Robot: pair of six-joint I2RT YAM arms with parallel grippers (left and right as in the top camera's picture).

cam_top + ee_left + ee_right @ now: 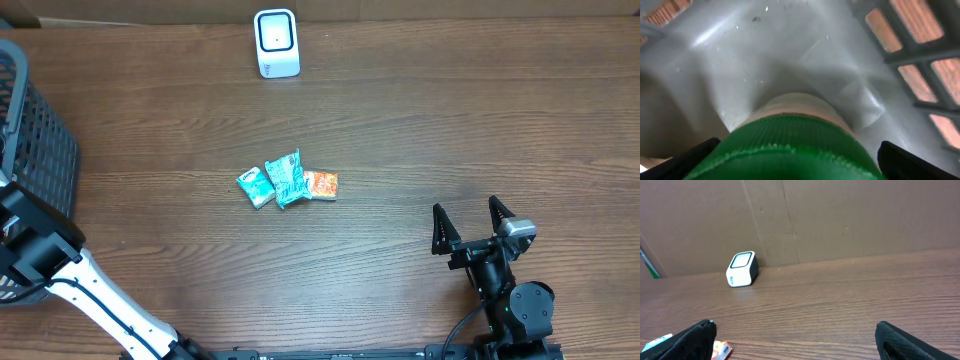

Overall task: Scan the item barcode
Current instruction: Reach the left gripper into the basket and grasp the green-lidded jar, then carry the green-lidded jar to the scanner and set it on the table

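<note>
You've got three small packets lying flat in a touching row, well left of the right claw and slightly ahead of it. The orange foil packet is nearest the claw, the crinkled teal packet sits in the middle, and the small teal packet is farthest. The white box scanner with a dark-rimmed window stands upright far ahead-left, well beyond the packets.

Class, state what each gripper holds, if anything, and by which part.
Nothing is held. The right gripper stands open and empty; the left gripper, open, straddles a green ribbed item in the basket.
</note>
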